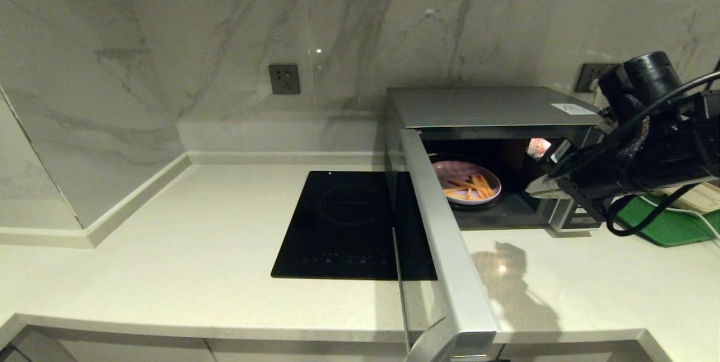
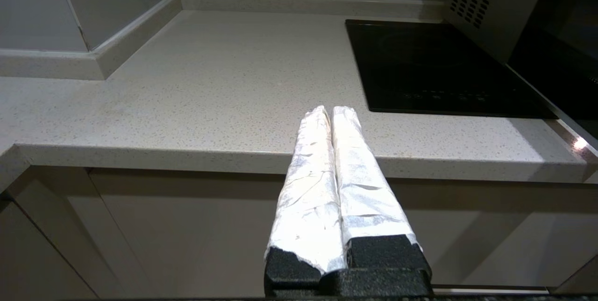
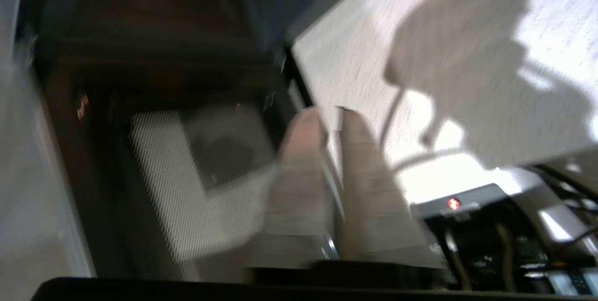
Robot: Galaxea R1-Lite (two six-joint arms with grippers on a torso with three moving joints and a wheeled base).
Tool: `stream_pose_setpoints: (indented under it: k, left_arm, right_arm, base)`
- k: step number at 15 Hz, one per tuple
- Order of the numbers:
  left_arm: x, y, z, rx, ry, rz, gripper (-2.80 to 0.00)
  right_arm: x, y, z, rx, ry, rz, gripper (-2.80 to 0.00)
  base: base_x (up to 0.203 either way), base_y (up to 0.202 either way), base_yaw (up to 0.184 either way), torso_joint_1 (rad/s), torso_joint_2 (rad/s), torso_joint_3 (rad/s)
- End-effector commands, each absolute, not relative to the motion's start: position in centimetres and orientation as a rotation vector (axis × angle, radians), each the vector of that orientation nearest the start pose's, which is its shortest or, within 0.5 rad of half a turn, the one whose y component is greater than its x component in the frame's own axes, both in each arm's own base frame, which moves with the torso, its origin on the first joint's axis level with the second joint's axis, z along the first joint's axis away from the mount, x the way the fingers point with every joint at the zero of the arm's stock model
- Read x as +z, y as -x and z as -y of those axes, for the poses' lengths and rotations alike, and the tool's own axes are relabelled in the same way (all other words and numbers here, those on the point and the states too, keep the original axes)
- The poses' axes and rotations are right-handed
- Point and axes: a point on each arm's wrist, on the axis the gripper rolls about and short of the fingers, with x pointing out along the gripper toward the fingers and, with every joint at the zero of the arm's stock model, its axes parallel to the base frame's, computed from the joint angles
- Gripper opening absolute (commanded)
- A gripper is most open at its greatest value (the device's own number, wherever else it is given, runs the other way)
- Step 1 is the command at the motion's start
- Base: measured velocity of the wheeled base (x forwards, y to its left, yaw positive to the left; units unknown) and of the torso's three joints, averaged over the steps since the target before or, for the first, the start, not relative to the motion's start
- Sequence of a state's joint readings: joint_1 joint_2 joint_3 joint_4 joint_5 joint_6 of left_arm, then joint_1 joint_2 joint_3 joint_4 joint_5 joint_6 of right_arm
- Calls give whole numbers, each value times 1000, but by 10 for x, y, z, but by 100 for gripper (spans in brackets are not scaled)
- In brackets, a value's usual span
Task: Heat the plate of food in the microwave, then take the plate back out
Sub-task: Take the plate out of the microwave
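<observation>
microwave (image 1: 489,108): far right on countertop (image 1: 169,272), door (image 1: 444,249) swung open toward near edge | plate of food (image 1: 466,183): inside cavity | right gripper (image 1: 531,189): at cavity mouth, right of plate, empty | cooktop (image 1: 343,226): left of door | green tray (image 1: 669,227): far right

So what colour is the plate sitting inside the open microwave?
Lilac, with orange-yellow food sticks on it. The plate shows best in the head view, inside the microwave.

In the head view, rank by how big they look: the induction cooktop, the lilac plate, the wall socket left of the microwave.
1. Induction cooktop, largest.
2. Lilac plate, partly hidden by the open door.
3. Wall socket, smallest; it is farther from the camera.
</observation>
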State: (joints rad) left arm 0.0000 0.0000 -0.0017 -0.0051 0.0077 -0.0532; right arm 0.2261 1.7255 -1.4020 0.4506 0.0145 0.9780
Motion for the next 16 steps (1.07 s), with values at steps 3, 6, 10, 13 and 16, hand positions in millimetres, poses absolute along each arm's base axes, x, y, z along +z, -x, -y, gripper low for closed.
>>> stream_pose_setpoints:
  k: [3, 6, 10, 13, 16]
  left_arm:
    - [76, 23, 0, 7, 54, 7, -280]
    - [76, 23, 0, 9, 54, 6, -280]
    - [77, 23, 0, 7, 54, 8, -280]
    - [77, 23, 0, 7, 54, 7, -280]
    - [77, 23, 0, 7, 54, 8, -280]
  right_arm:
    - [191, -376, -47, -339, -918, -856, 0]
    - [185, -404, -48, -333, -932, -830, 0]
    - [169, -433, -52, -407, -893, -857, 0]
    - [154, -445, -52, -503, -838, -852, 0]
    - [150, -447, -57, -494, -824, -857, 0]
  base:
    - [0, 0, 0, 0, 0, 0]
    - [0, 0, 0, 0, 0, 0]
    - [0, 0, 0, 0, 0, 0]
    - [0, 0, 0, 0, 0, 0]
    - [0, 0, 0, 0, 0, 0]
